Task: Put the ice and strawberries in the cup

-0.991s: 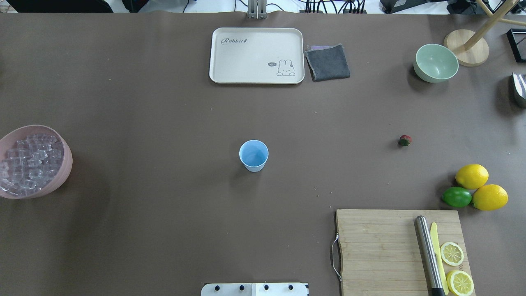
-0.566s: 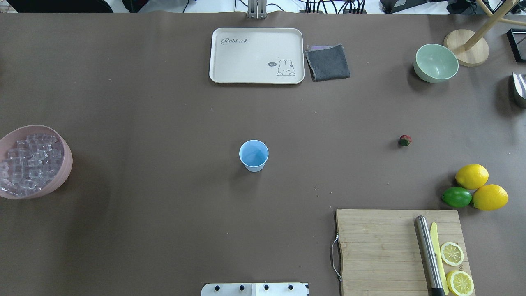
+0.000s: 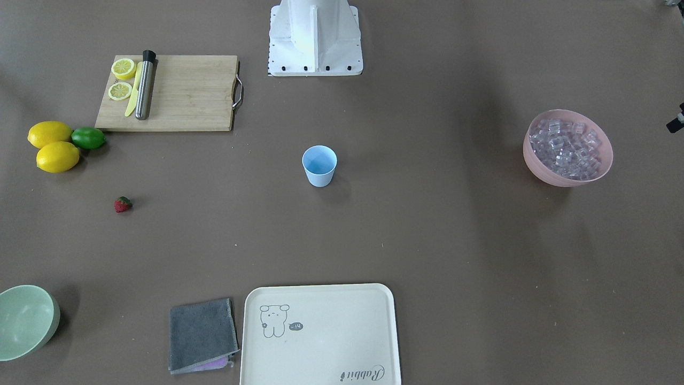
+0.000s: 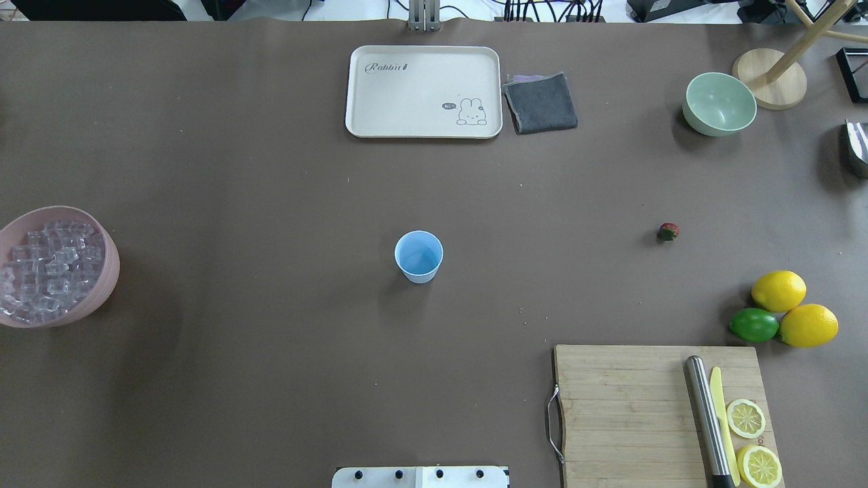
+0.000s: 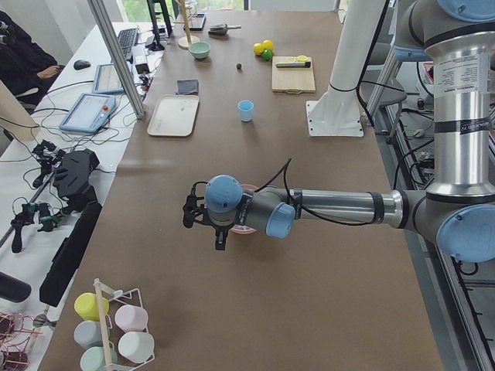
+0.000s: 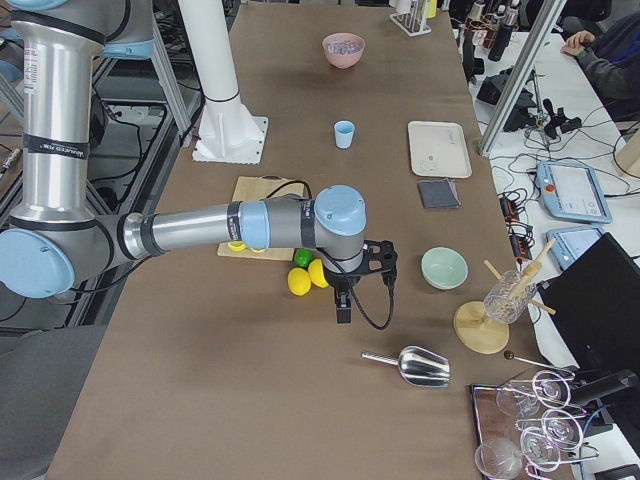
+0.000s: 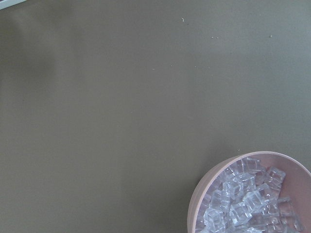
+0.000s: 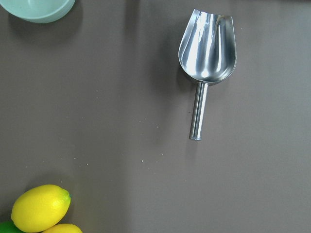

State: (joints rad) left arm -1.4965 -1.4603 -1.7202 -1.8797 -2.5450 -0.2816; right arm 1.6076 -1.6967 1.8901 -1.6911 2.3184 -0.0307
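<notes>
The light blue cup (image 4: 418,256) stands upright and empty mid-table; it also shows in the front view (image 3: 319,166). The ice (image 4: 47,271) fills a pink bowl (image 4: 114,268) at the table's left edge and shows in the left wrist view (image 7: 248,199). The small red strawberry (image 4: 668,232) lies alone on the table to the right, also in the front view (image 3: 122,204). My left gripper (image 5: 219,236) hangs near the pink bowl, seen only from the side. My right gripper (image 6: 343,312) hangs beside the lemons, seen only from the side. I cannot tell whether either is open or shut.
A metal scoop (image 8: 206,46) lies on the table beyond the lemons (image 4: 778,290) and the lime (image 4: 753,324). A cutting board (image 4: 624,407) with a knife and lemon slices is near right. A cream tray (image 4: 420,91), a grey cloth (image 4: 540,103) and a pale green bowl (image 4: 719,103) are at the far side.
</notes>
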